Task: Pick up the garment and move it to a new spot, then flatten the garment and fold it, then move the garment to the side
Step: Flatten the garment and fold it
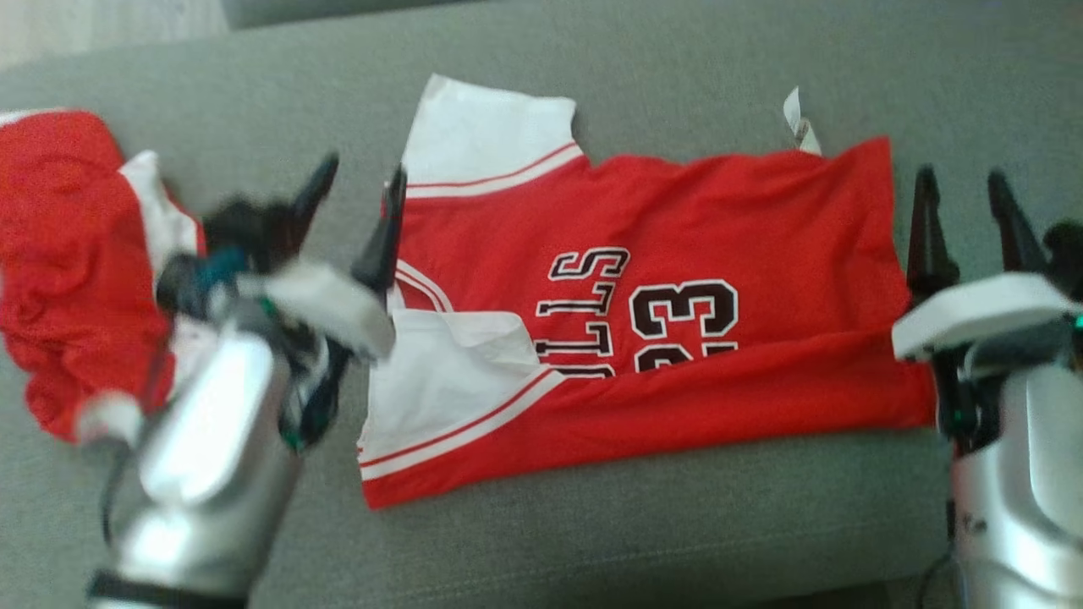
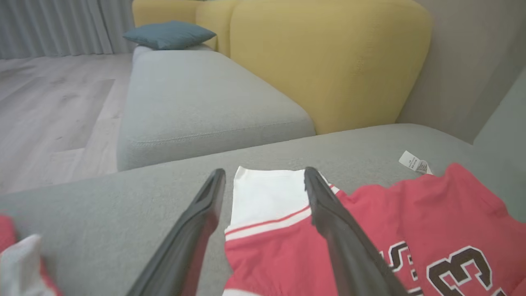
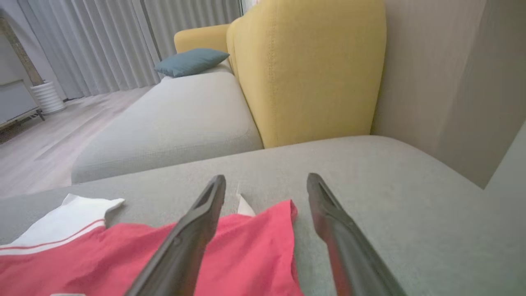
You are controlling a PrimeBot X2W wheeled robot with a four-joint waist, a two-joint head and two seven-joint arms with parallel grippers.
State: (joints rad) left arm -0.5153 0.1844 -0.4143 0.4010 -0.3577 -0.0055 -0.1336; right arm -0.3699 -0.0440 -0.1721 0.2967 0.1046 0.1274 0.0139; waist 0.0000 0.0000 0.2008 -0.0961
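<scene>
Head view has the red garment [image 1: 677, 279] spread on the grey sofa cushion [image 1: 643, 550], its near long edge folded over unevenly. My worry is that a pinch catching one layer would drag that fold open, and the left arm could snag the crumpled red cloth [image 1: 59, 254] beyond the garment's collar end. The left gripper [image 1: 363, 167] is at that collar end and the right gripper [image 1: 962, 176] just off the hem. Both jaws are spread wide, holding nothing.

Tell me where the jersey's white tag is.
In the head view the tag sticks out past the far edge of the jersey, right of centre, lying on the grey sofa, nearer the right gripper.
</scene>
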